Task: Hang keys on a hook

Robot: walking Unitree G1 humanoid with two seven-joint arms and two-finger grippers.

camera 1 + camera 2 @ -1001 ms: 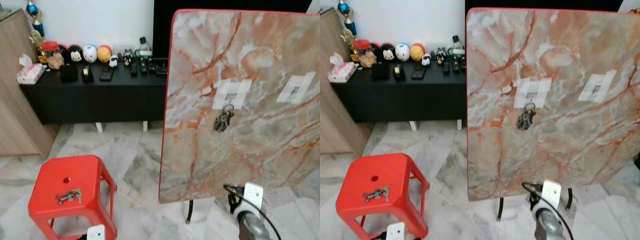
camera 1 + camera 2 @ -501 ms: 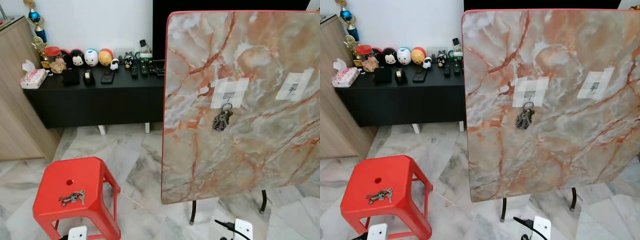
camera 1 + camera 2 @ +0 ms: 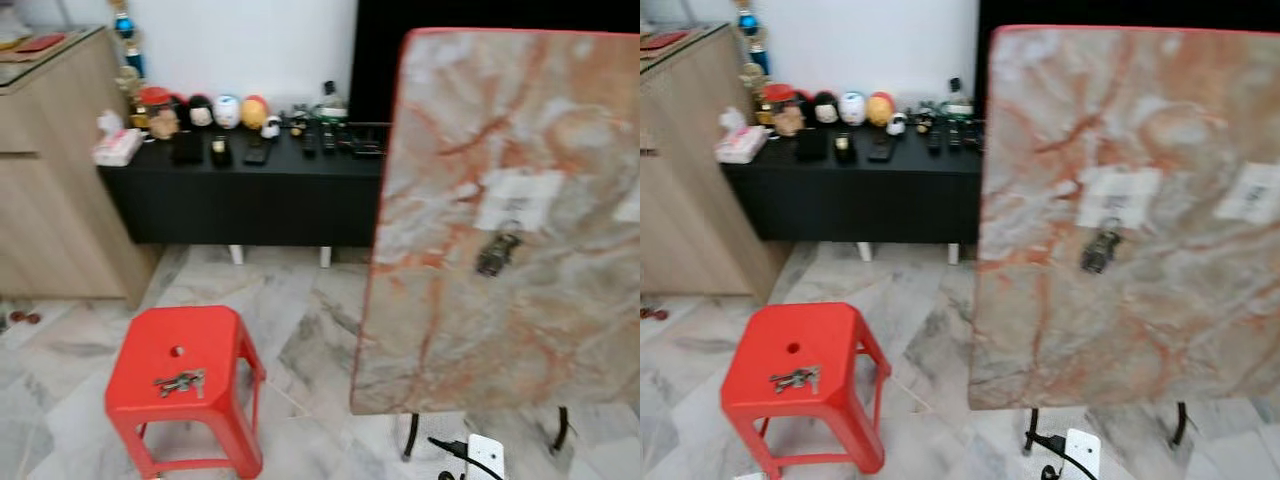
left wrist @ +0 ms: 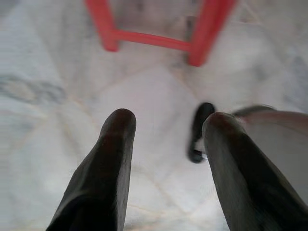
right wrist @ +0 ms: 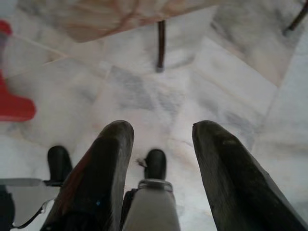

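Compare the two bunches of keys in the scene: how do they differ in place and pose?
The keys on the stool lie flat on the red stool. The hung keys dangle from a taped hook on the upright marble board, higher up. Both are small metal bunches.

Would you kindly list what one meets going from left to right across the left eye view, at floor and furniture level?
Wooden cabinet → red stool with a bunch of keys lying on its seat → marble board standing upright, with another bunch of keys hanging on it.
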